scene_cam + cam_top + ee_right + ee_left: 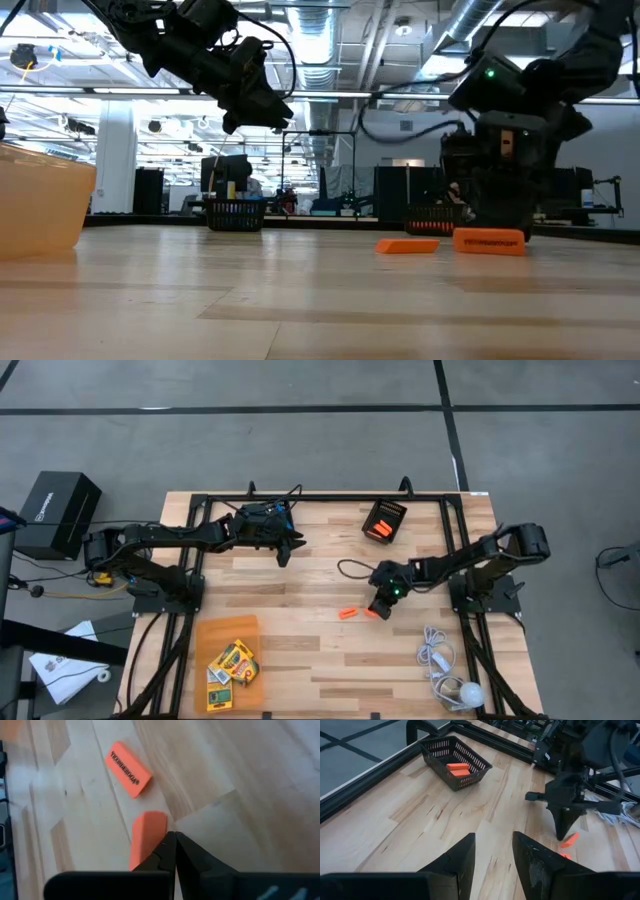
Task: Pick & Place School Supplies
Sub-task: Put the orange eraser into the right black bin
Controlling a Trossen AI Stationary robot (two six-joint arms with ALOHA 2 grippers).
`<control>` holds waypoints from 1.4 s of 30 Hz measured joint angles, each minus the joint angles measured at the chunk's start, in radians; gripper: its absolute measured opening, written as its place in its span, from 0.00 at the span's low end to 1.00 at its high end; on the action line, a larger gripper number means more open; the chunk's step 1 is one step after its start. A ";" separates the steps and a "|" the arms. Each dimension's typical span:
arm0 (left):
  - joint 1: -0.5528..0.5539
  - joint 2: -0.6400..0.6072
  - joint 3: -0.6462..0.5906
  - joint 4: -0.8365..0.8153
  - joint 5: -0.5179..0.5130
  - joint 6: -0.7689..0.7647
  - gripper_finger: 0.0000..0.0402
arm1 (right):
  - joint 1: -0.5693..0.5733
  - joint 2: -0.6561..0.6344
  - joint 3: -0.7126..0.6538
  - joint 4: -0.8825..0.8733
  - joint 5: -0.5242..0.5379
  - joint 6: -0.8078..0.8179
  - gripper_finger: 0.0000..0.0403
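While bent down over mid-surface (pixel 300 660), right claw (pixel 174 851) pinched shut, empty, tips touching the near eraser (pixel 145 837). Second eraser (pixel 128 768) just beyond, black lettering clear enough to read. Left claw (pixel 492 851) raised, parted, empty, near the far edge. Left wrist and high views show two erasers inside the bin (pixel 432 751). Crayon boxes (pixel 232 663) in the orange tray (pixel 205 635).

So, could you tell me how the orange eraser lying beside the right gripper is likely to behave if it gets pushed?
The orange eraser is a flat-sided block lying on the bare wooden table, so it would probably slide or pivot rather than roll. It looks small and likely light. Pushed off-centre by the shut right gripper, it may spin aside.
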 joint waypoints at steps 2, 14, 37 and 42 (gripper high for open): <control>0.000 0.000 0.000 0.000 0.000 -0.002 0.31 | -0.018 0.000 -0.001 0.003 -0.005 -0.013 0.00; 0.000 0.000 0.000 0.000 0.000 -0.006 0.31 | -0.078 0.000 0.000 -0.019 -0.059 -0.052 0.00; 0.000 0.000 0.000 0.002 0.000 0.022 0.31 | -0.093 -0.288 0.223 -0.542 0.178 -0.030 0.35; 0.000 0.000 0.000 0.003 0.000 0.059 0.31 | 0.012 -0.269 0.388 -0.842 0.309 -0.030 0.47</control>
